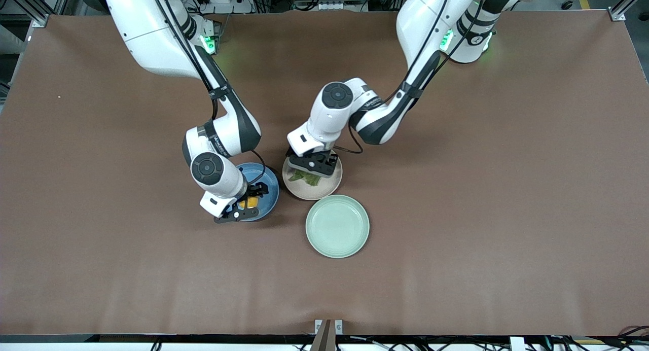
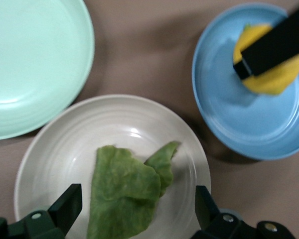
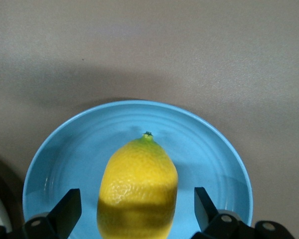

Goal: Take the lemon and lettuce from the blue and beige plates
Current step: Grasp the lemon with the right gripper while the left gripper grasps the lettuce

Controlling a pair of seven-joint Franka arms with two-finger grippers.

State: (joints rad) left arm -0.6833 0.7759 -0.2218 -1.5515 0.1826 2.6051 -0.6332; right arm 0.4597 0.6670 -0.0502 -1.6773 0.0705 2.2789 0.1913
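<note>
1. The lemon (image 3: 138, 186) lies on the blue plate (image 1: 271, 186), toward the right arm's end of the worktop (image 1: 456, 188); the lettuce (image 2: 127, 191) lies flat on the beige plate (image 1: 332, 186) just beside it. A mint-green plate (image 1: 337, 226) sits empty, nearer the front camera than the beige one.
2. Risk with the lemon: its rounded, dimpled skin could squirt out sideways if the jaws close off-centre, and it may then roll across the plate or push the plate along the worktop.
3. Risk with the lettuce: the leaf is thin and lies flat, so the jaws could close above it and catch nothing, or press down and scrape the beige plate; a pinch on one edge might also let it slip free on lifting.
4. The two plates sit close together, so the two wrists work near each other and could bump if either drifts toward the other.
5. The right gripper (image 3: 134, 219) is low over the blue plate, wrist bent steeply down, jaws apart on either side of the lemon and not yet clamped.
6. The left gripper (image 2: 134, 216) hangs over the beige plate, forearm reaching in from its base and wrist pointing down, jaws wide apart astride the lettuce; it seems slightly above the leaf, though the height is hard to judge
</note>
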